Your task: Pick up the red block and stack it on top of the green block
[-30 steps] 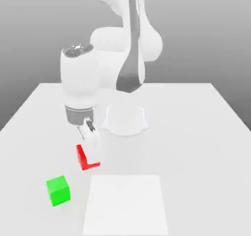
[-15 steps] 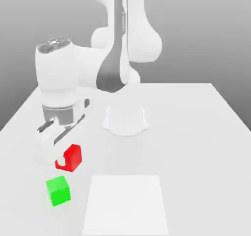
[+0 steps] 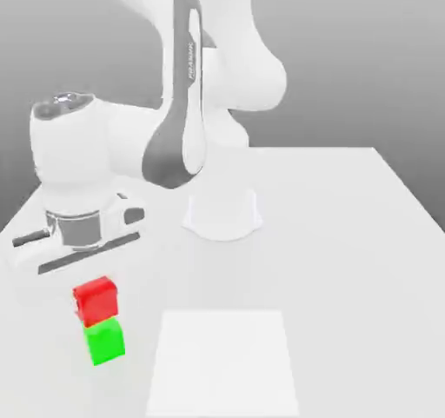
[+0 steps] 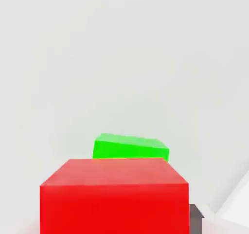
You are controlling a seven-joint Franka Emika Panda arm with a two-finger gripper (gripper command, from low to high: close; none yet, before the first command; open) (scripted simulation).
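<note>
The red block (image 3: 96,299) is directly above the green block (image 3: 105,342) near the table's front on the exterior view's left. Their faces do not meet, with the red one shifted slightly to the exterior view's left. My gripper (image 3: 85,270) hangs straight over the red block, its white hand close above the block's top. In the hand view the red block (image 4: 114,196) is large and close, and a strip of the green block (image 4: 130,148) shows just beyond it.
The white table (image 3: 348,234) carries the arm's round base (image 3: 222,215) at its middle. A paler square patch (image 3: 222,360) lies flat at the front, just to the exterior view's right of the blocks. The table's left edge runs close to the hand.
The arm swung toward the exterior view's left and front, carrying the red block from beside the base to a spot above the green block. The green block stayed put.
</note>
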